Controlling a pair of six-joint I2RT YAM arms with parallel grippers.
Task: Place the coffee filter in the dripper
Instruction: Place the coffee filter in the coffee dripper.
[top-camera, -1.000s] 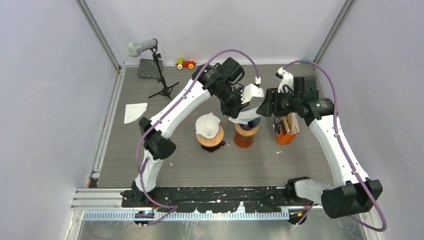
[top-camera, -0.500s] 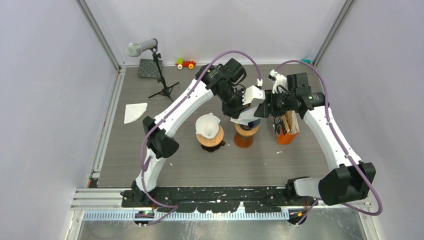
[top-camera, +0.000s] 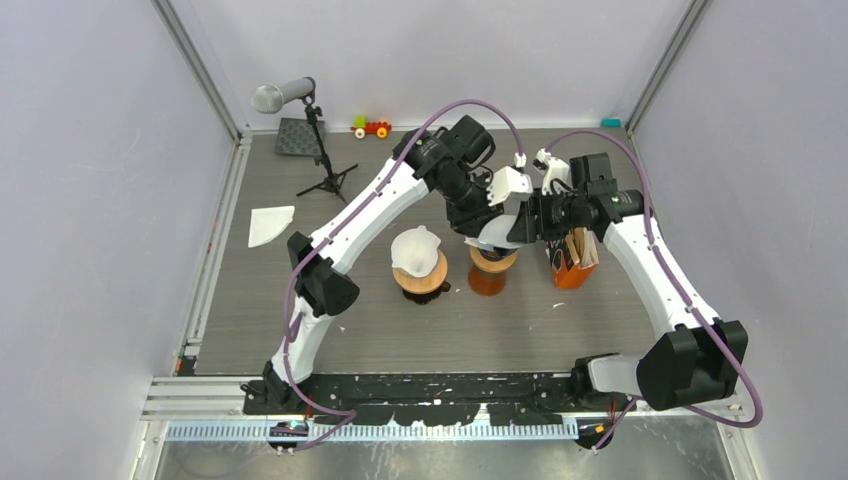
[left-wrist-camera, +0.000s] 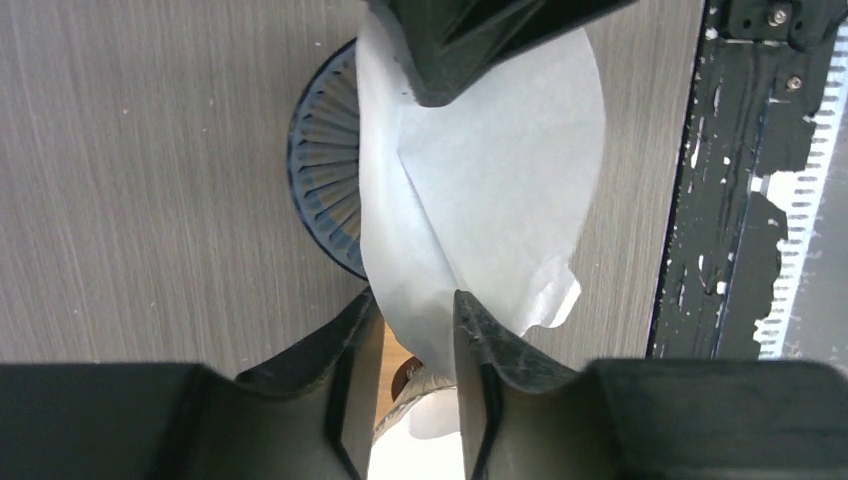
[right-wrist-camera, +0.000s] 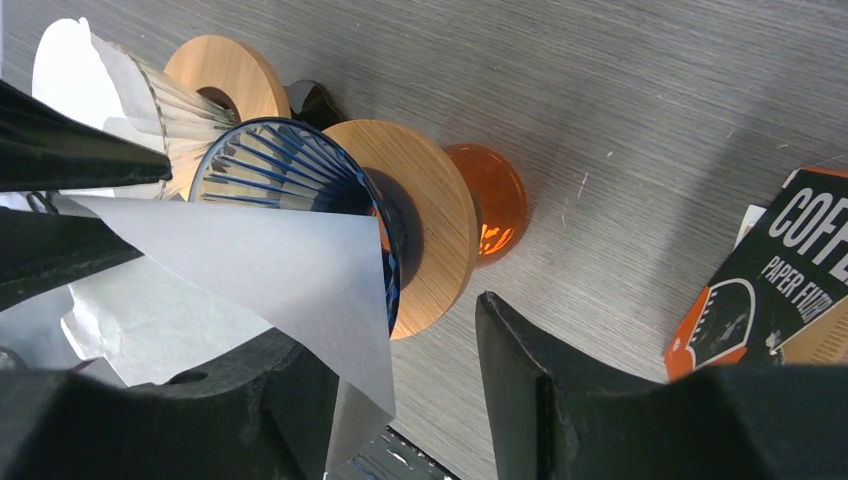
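Observation:
My left gripper (top-camera: 486, 222) is opening on a white paper coffee filter (top-camera: 498, 233) and letting it go, partly folded, just over the blue ribbed dripper (top-camera: 487, 258) on its wooden ring and orange stand. In the left wrist view the filter (left-wrist-camera: 490, 170) runs between my fingers (left-wrist-camera: 415, 300) and covers most of the dripper (left-wrist-camera: 322, 190). My right gripper (top-camera: 521, 222) is open at the filter's right side. In the right wrist view the filter's edge (right-wrist-camera: 280, 270) lies against the left finger, inside the open jaws (right-wrist-camera: 420, 380), beside the dripper (right-wrist-camera: 290, 165).
A second dripper with a white filter (top-camera: 418, 256) stands just left of the blue one. An orange box of paper filters (top-camera: 573, 262) stands to the right. A loose filter (top-camera: 268, 225) lies far left. A microphone stand (top-camera: 320, 150) and a toy (top-camera: 371, 127) are at the back.
My right gripper has moved down, beside the filter and the left gripper. The left gripper is now letting go of the filter over the dripper, shifted only slightly.

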